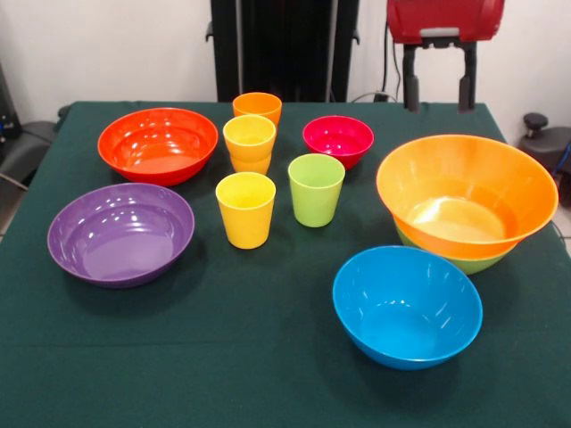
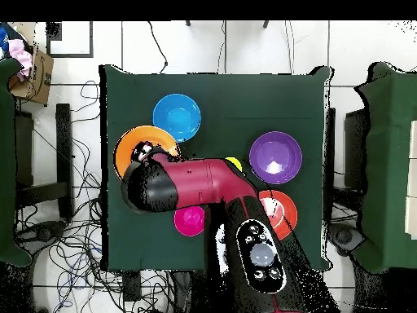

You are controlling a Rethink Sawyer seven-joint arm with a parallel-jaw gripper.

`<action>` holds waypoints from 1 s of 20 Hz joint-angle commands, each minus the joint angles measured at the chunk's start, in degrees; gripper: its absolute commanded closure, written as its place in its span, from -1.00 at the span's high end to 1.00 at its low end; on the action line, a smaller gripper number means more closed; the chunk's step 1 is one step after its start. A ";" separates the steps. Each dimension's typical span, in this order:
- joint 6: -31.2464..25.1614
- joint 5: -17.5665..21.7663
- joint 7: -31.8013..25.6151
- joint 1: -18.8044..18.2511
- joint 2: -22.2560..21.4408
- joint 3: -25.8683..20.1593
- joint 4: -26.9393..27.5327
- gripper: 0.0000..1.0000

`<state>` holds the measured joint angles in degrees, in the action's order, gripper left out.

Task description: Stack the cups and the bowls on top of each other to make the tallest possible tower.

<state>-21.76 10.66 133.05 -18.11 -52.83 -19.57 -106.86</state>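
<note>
My gripper [image 1: 438, 89] hangs open and empty at the far right, above and behind the large orange bowl [image 1: 466, 196], which is nested in a lime green bowl [image 1: 473, 263]. The blue bowl [image 1: 407, 306] sits in front of them. The magenta bowl [image 1: 338, 140], lime green cup [image 1: 316, 189], a yellow cup [image 1: 245, 209], a yellow cup nested in another cup [image 1: 250, 143] and an orange cup [image 1: 257, 107] stand in the middle. The red-orange bowl [image 1: 158, 144] and purple bowl [image 1: 120, 234] are at the left. In the overhead view the arm [image 2: 204, 183] hides the cups.
The dark green table [image 1: 268, 374] ends about a bowl's width past the blue bowl's right side. In the overhead view, other green-covered tables stand at both sides, cables lie on the floor, and a cardboard box [image 2: 32, 73] sits at the upper left.
</note>
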 commanded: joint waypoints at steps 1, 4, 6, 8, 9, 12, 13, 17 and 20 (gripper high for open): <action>-9.81 -1.58 -5.28 -2.60 -3.28 -5.28 -4.98 1.00; -11.24 -1.94 -6.52 -4.30 -5.08 -6.26 -5.94 1.00; -12.01 -2.13 -7.68 -6.03 -5.70 -7.36 -6.32 1.00; -13.17 -2.26 -9.33 -8.09 -6.06 -8.67 -6.15 1.00; -13.68 -2.30 -9.95 -8.97 -6.26 -9.22 -6.10 1.00; -16.00 -2.32 -11.72 -11.54 -6.66 -10.93 -5.16 1.00; -17.00 -2.16 -12.23 -12.24 -6.67 -11.38 -4.48 1.00; -21.27 -0.16 -14.12 -14.19 -4.32 -12.88 0.75 1.00; -22.28 2.72 -14.05 -13.75 -0.48 -12.84 5.53 1.00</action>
<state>-35.02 8.96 133.05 -31.76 -59.25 -28.38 -107.12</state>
